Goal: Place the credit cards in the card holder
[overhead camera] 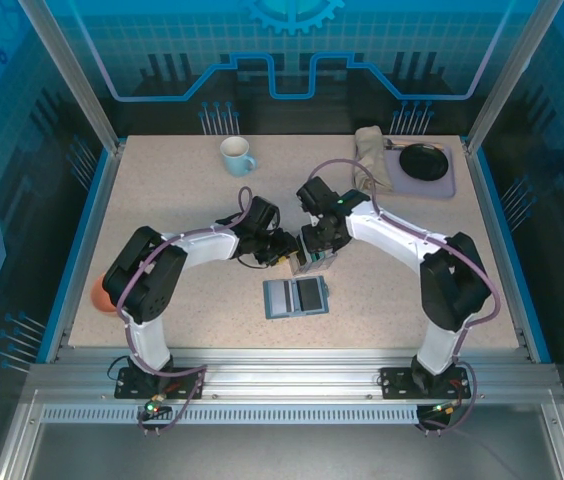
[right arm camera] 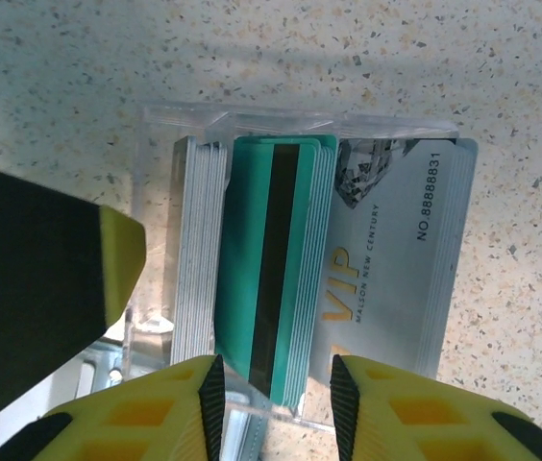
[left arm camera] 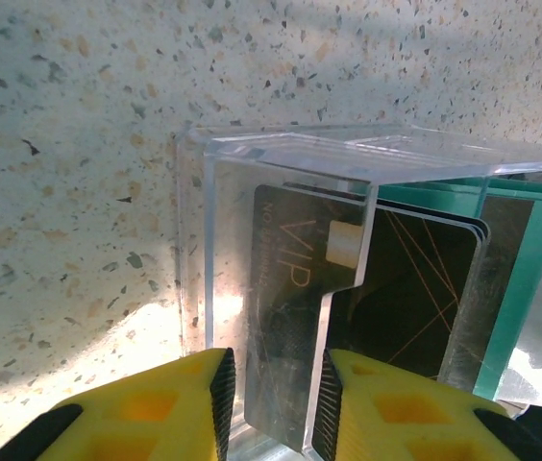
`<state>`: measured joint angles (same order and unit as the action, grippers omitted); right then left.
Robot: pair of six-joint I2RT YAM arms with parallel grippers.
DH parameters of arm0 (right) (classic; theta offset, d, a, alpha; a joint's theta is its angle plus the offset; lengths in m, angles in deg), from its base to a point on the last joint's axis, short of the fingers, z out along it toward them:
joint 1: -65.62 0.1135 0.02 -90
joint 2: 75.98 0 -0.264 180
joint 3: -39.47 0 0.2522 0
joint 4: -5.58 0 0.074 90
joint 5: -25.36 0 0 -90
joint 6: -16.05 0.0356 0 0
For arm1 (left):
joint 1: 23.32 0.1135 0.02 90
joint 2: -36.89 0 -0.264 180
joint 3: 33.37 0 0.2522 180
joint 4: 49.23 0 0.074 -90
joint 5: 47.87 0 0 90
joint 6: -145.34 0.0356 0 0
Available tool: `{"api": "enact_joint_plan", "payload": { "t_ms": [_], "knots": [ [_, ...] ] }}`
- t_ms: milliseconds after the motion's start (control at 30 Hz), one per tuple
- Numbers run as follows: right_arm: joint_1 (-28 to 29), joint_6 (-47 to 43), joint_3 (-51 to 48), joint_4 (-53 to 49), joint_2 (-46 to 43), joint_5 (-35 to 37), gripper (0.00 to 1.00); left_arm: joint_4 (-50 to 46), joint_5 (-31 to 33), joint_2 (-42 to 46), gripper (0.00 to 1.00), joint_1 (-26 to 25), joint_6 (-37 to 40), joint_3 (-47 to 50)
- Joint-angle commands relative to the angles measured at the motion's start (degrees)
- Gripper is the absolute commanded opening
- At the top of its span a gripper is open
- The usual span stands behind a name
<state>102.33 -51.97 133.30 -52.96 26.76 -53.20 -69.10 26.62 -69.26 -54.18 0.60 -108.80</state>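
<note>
Right wrist: end effector [right arm camera: 274, 384] astride teal credit cards [right arm camera: 273, 259] in clear rack [right arm camera: 186, 123].

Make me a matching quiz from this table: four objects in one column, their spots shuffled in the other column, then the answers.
1. pale blue ceramic mug
2. open blue-grey folding card holder
3. round black dish
4. small orange round object

A. on the lilac tray, back right
B. far left edge
C. back left
D. middle front

Pairs: 1-C, 2-D, 3-A, 4-B

credit cards [left arm camera: 406, 288] partly behind yellow finger [left arm camera: 415, 413]
</note>
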Motion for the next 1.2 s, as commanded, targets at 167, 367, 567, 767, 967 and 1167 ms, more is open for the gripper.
{"api": "enact_joint_plan", "payload": {
  "t_ms": [167, 367, 567, 767, 967, 1167],
  "knots": [
    [1.66, -0.27, 3.03, -2.19, 4.82, 4.35, 0.37, -1.89, 0.12, -2.13, 0.31, 0.55, -0.82, 1.9],
    [2.73, -0.75, 3.77, -2.68, 8.04, 7.11, 0.37, -1.61, -0.01, -1.7, 0.31, 0.6, -1.15, 2.59],
    [4.15, -0.19, 4.79, -4.06, 9.67, 13.84, 0.38, -1.5, 0.08, -1.1, 0.31, 0.53, -1.31, 2.78],
    [4.86, -0.28, 5.39, -5.38, 8.43, 18.67, 0.4, -1.55, 0.12, -0.71, 0.31, 0.53, -1.28, 2.96],
    [4.84, -0.64, 5.13, -5.15, 7.59, 17.68, 0.35, -1.15, 0.14, -0.3, 0.31, 0.53, -1.58, 3.48],
    [5.04, -0.53, 5.21, -5.32, 7.48, 18.21, 0.34, -0.93, -0.05, -0.38, 0.31, 0.57, -1.6, 3.46]
  ]
}}
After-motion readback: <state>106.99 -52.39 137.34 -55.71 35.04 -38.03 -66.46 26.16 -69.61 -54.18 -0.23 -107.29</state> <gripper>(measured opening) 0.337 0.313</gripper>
